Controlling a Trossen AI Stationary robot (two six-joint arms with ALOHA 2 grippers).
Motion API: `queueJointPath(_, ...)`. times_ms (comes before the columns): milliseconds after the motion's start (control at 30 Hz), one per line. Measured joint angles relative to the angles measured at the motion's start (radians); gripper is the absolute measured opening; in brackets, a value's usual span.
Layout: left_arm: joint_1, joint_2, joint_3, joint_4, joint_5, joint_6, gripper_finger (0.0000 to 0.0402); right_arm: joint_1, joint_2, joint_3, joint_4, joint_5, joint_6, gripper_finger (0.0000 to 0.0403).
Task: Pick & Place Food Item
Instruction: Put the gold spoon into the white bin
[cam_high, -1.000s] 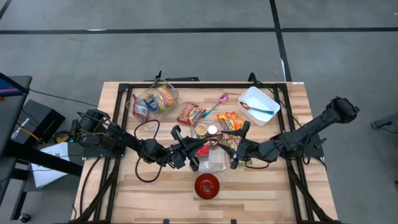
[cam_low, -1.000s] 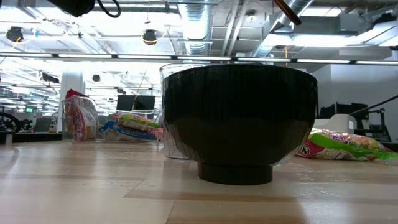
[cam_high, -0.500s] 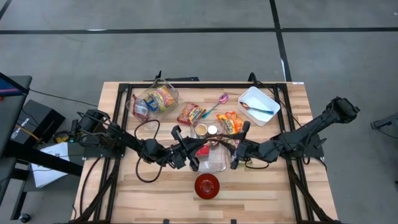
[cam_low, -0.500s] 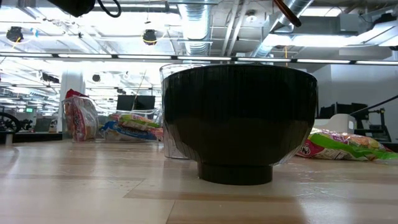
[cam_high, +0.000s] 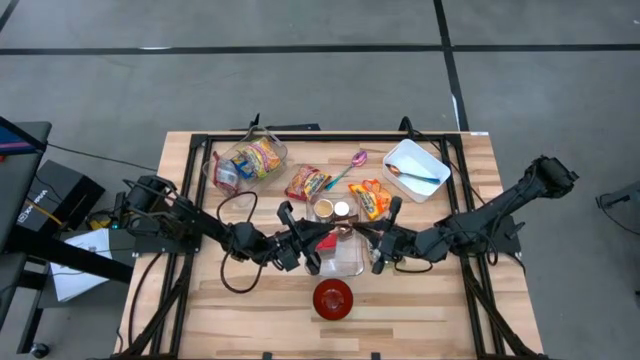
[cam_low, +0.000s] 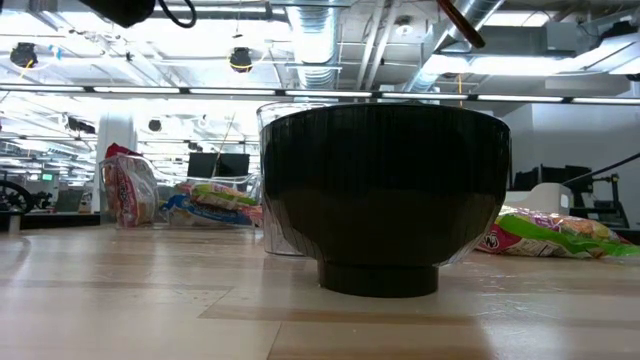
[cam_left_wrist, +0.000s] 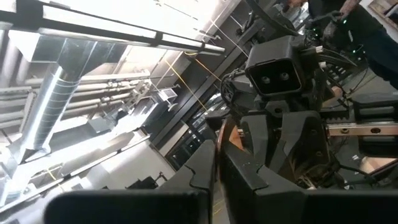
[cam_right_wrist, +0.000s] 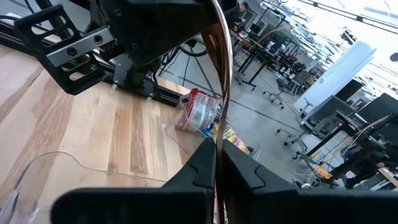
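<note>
The thin copper-brown item (cam_high: 343, 228) was held off the table above the middle of the table (cam_high: 200, 310), over a clear plastic tub (cam_high: 345, 260), and was gripped from both sides. Nearest the front edge, a round bowl (cam_high: 333, 298), red inside, was set just in front of the tub; in the low view the bowl (cam_low: 385, 190) was seen dark and upright, filling the middle of the picture, with the tub's wall (cam_low: 272, 180) showing behind it. Above the tub, the left gripper (cam_high: 322, 236) was reached in from the left and the right gripper (cam_high: 364, 234) from the right, their tips nearly meeting. In the left wrist view the item (cam_left_wrist: 218, 146) was seen as a narrow curved strip pinched between the closed left fingers (cam_left_wrist: 202, 171), with the other arm's wrist close behind it. In the right wrist view the same strip (cam_right_wrist: 222, 74) was seen clamped between the closed right fingers (cam_right_wrist: 200, 163). What the item was could not be told. Just beyond the grippers, two small jars (cam_high: 333, 208) were placed side by side, with an orange packet (cam_high: 372, 197) beside them on the right and a red snack packet (cam_high: 307, 183) on the left. Farther back, a pink spoon (cam_high: 355, 160) was laid on the wood, a white tray (cam_high: 432, 160) holding a pale blue spoon (cam_high: 415, 176) was set toward the right rear, and a clear tub of snacks (cam_high: 250, 160) was placed at the left rear.
</note>
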Motion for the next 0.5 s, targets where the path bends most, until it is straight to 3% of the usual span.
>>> queueJointPath(233, 0.031, 0.001, 0.0, -0.047, -0.061, -0.036, 0.0083, 0.007, 0.0, 0.0, 0.012, 0.047, -0.001, 0.0003)
queueJointPath(500, 0.068, -0.016, 0.0, -0.137, -0.195, 0.044, 0.0174, 0.068, -0.011, 0.018, -0.015, 0.217, -0.05, 0.0001)
